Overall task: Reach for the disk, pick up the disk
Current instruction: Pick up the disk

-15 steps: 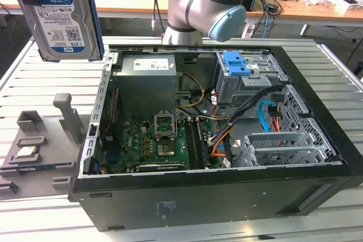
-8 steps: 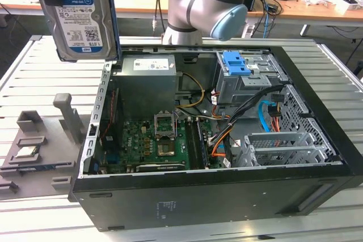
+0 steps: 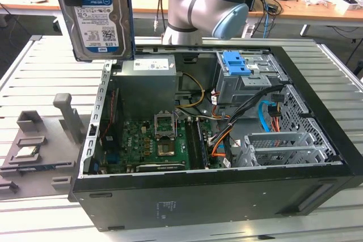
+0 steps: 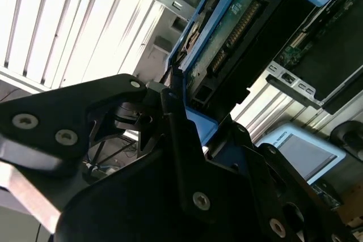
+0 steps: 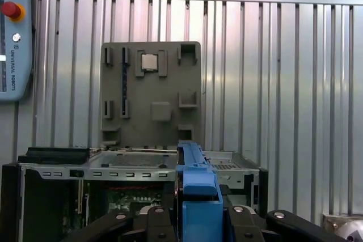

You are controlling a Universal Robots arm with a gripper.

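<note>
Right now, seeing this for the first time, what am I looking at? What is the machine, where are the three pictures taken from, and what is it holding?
The machine is a single robot arm ending in a gripper, a clamp with fingers. The exterior view comes from a camera standing off the arm. Both wrist views come from cameras riding on the arm itself. The gripper is shut on the disk, a hard drive with a blue frame, held in the air above a slatted metal table. On the table sit an open computer case and a grey tray carrying a small square chip.
</note>
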